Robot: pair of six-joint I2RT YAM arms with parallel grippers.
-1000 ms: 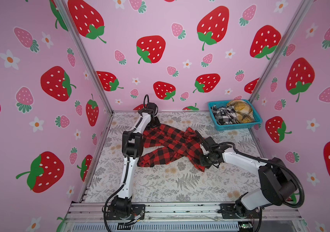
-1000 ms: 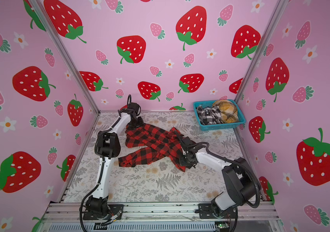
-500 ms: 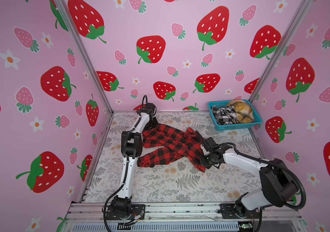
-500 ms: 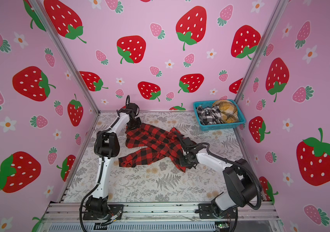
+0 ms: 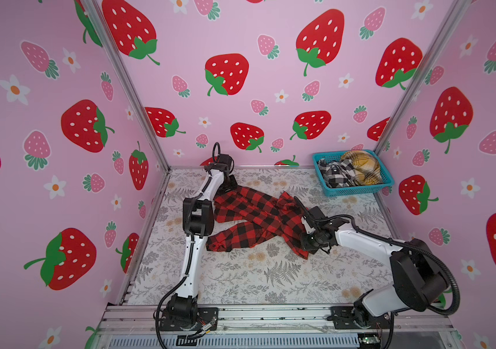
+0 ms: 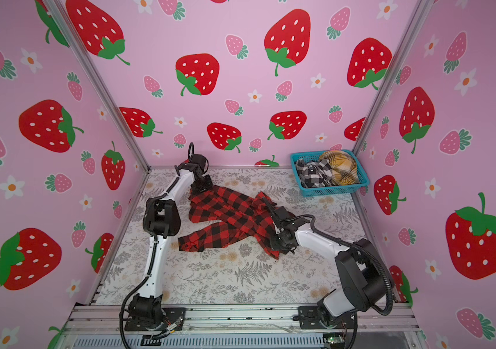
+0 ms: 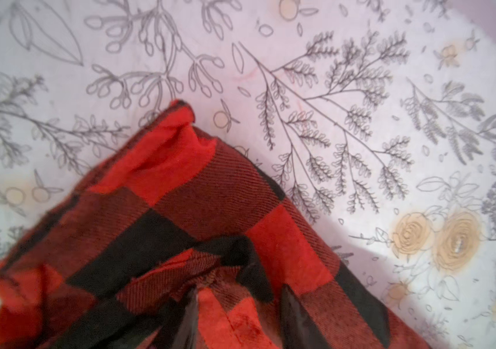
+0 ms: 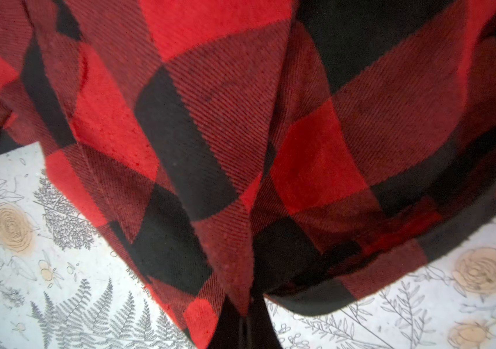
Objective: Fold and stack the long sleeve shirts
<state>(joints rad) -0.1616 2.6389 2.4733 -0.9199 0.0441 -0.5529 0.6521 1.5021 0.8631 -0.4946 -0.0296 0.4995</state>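
Note:
The red-and-black checked shirt (image 5: pixel 256 211) (image 6: pixel 228 211) lies crumpled and partly spread across the middle of the floral table. My left gripper (image 5: pixel 225 189) (image 7: pixel 240 320) is at the shirt's far left corner (image 7: pixel 210 196). Its fingers (image 7: pixel 295 320) stand apart with a strip of the red cloth lying between them. My right gripper (image 5: pixel 304 241) (image 8: pixel 242 326) is at the shirt's near right hem (image 8: pixel 210 121), shut on a fold of cloth that rises from between the fingertips. The black-and-white shirt (image 5: pixel 336 173) and the mustard shirt (image 5: pixel 361 167) lie bunched in the basket.
A teal mesh basket (image 5: pixel 352 191) (image 6: pixel 331 191) stands in the back right corner against the walls. Pink strawberry walls close the table on three sides. Both arm bases sit on the metal rail (image 5: pixel 271 314) at the front edge.
My left wrist has barely moved at the shirt's corner. The shirt and my right arm look the same.

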